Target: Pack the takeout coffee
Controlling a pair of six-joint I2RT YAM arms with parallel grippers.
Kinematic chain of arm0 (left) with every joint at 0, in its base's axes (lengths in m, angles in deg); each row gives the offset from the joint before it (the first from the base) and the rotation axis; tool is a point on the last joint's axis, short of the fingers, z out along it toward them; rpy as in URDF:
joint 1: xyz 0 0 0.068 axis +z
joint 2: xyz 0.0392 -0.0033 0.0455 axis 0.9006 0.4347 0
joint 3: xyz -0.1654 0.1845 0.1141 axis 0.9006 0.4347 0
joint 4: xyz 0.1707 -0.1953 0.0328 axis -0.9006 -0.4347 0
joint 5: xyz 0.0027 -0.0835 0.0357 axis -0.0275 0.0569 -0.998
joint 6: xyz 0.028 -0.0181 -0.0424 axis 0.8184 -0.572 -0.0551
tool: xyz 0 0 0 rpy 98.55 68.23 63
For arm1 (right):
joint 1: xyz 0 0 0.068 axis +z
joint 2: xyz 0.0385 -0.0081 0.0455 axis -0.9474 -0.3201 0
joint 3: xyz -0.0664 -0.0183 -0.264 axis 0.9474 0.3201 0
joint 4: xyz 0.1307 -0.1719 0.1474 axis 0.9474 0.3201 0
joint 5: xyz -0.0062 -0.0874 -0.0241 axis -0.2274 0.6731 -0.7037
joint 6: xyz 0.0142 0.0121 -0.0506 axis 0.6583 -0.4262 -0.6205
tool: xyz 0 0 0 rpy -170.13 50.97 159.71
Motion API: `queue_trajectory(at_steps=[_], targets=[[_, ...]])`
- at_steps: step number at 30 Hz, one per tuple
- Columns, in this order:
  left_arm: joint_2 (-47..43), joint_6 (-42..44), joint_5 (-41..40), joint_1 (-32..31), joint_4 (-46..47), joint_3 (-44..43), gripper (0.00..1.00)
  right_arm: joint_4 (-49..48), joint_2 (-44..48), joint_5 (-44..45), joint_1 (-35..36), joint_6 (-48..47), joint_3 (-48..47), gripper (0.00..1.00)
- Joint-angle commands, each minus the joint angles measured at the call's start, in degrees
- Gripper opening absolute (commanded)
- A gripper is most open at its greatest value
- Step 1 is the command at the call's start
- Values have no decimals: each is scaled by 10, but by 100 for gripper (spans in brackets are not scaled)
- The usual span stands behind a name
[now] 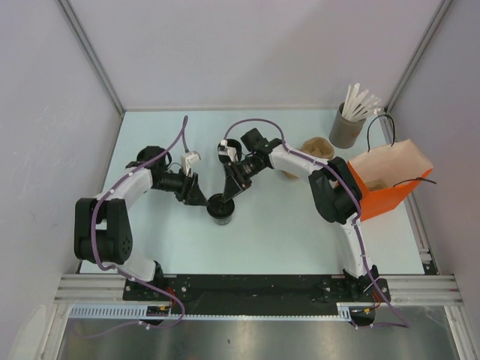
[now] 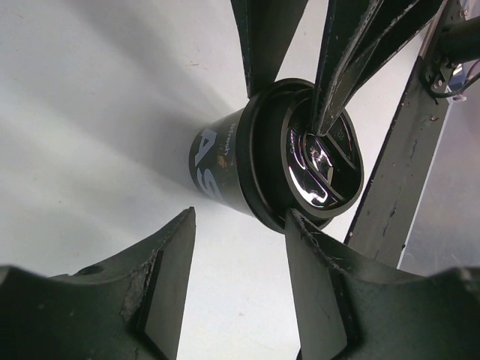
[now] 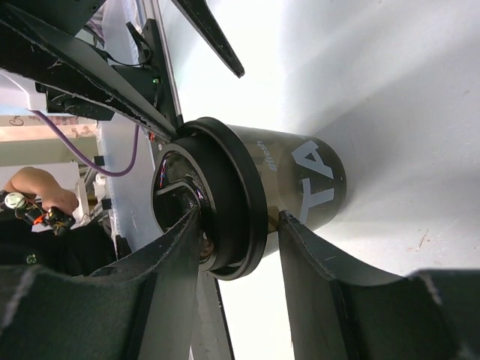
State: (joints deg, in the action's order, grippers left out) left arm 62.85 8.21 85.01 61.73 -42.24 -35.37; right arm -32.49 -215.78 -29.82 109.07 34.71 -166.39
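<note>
Desk stock:
- one black lidded disposable cup (image 1: 221,209)
- one orange paper bag (image 1: 381,198)
- one grey tub (image 1: 344,133) of white sticks (image 1: 361,102)
- one open brown-lined cup (image 1: 317,148)

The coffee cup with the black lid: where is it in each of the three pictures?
Top external: coffee cup in the middle of the picture, small.
Left wrist: coffee cup centre-right, lid facing the camera.
Right wrist: coffee cup centre, lid toward the left.
Shared landmark: the right gripper straddling the lid's rim.
</note>
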Motion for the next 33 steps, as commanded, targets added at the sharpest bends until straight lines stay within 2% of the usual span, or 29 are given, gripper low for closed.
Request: queue_trajectory(at_steps=[1, 4, 10, 14, 17, 20, 21, 26, 33], targets=[[10, 1, -28, -13, 41, 9, 52, 13, -21, 70, 16, -26, 1, 47], [17, 0, -47, -13, 44, 18, 38, 16, -22, 74, 18, -29, 4, 47], [29, 3, -100, -14, 48, 37, 26, 19, -27, 84, 21, -37, 13, 47], [37, 13, -121, -14, 41, 42, 26, 20, -29, 93, 22, -45, 25, 47], [22, 14, -98, -12, 35, 36, 28, 20, -32, 89, 19, -45, 25, 47], [1, 8, -53, -1, 27, 10, 39, 19, -32, 88, 19, -45, 23, 47], [-9, 4, -29, 2, 21, -8, 46, 19, -32, 87, 19, -45, 22, 47], [-20, -23, -2, 17, 27, -52, 47, 20, -33, 85, 19, -47, 22, 47], [29, -29, 15, 13, 34, -74, 46, 20, -33, 84, 21, -49, 21, 47]])
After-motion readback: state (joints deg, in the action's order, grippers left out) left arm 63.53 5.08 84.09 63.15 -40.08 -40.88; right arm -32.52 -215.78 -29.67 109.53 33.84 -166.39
